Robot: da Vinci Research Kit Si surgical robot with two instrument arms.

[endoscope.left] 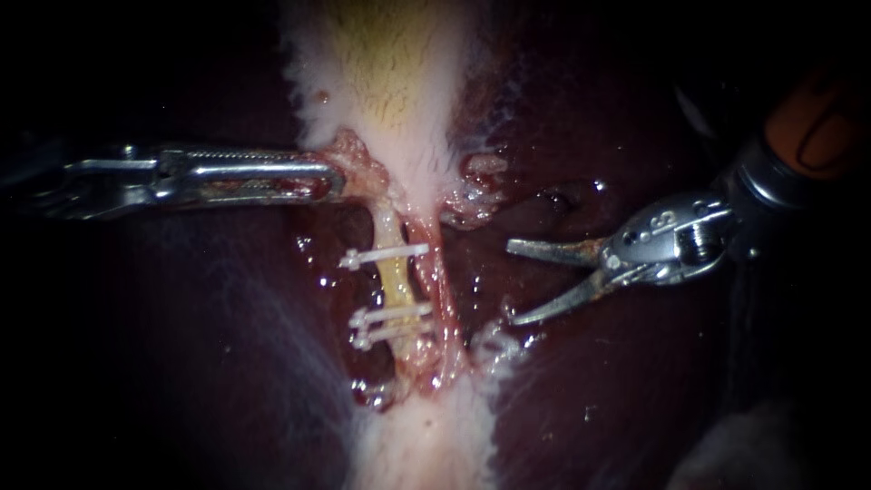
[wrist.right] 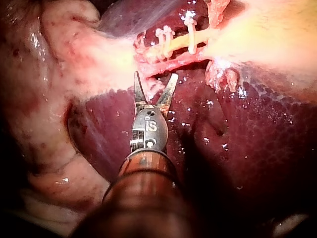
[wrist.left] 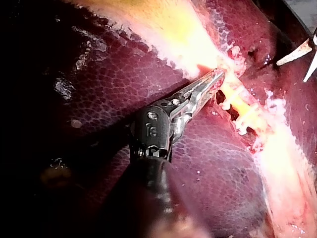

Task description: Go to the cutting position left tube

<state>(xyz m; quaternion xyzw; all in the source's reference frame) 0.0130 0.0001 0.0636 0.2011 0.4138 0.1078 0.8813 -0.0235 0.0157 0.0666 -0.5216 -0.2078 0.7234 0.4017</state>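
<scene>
My left instrument (endoscope.left: 331, 181) is gripping the gallbladder (endoscope.left: 390, 82) at its neck, jaws closed on it. The right instrument (endoscope.left: 511, 281) is hovering with jaws open, right of the tubes. The left tube (endoscope.left: 396, 286) is sitting clipped. I'd be steering into the gap between its clips (endoscope.left: 381, 257), sparing the right tube (endoscope.left: 445, 281).

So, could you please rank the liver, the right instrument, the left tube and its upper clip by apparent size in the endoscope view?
1. liver
2. right instrument, perhaps nearer the camera, so less sure
3. left tube
4. upper clip
</scene>
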